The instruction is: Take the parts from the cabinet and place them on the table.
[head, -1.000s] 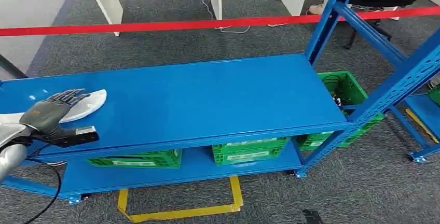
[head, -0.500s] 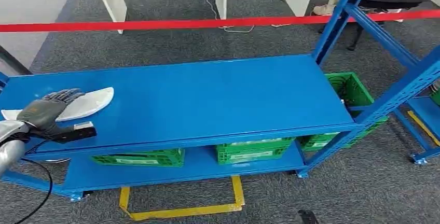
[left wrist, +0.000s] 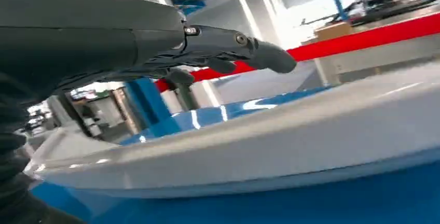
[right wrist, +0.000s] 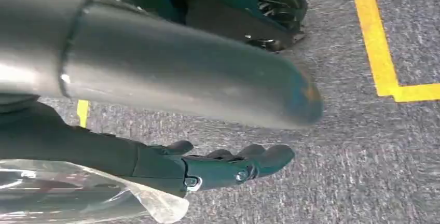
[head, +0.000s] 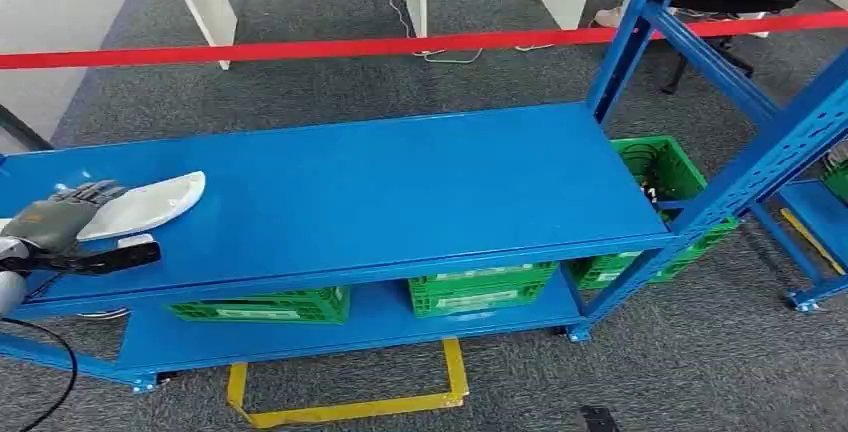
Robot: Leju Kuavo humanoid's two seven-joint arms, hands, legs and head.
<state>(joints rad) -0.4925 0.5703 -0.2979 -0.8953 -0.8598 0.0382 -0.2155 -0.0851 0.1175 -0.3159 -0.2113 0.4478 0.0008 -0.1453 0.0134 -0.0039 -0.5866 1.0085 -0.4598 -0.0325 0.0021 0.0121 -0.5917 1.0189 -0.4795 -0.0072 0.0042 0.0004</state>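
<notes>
- Blue shelving top (head: 400, 182) over grey carpet bears the white part (head: 145, 204) at its left end.
- Left hand (head: 55, 224) lies over that part's near end, fingers stretched flat, gripping nothing.
- Right hand (right wrist: 218, 167) hangs above the floor, fingers loosely apart, holding nothing.
- Best move, I judge: lift the left hand straight off so the part is not dragged.

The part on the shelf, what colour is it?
Pale grey-white part, best in the head view.
</notes>
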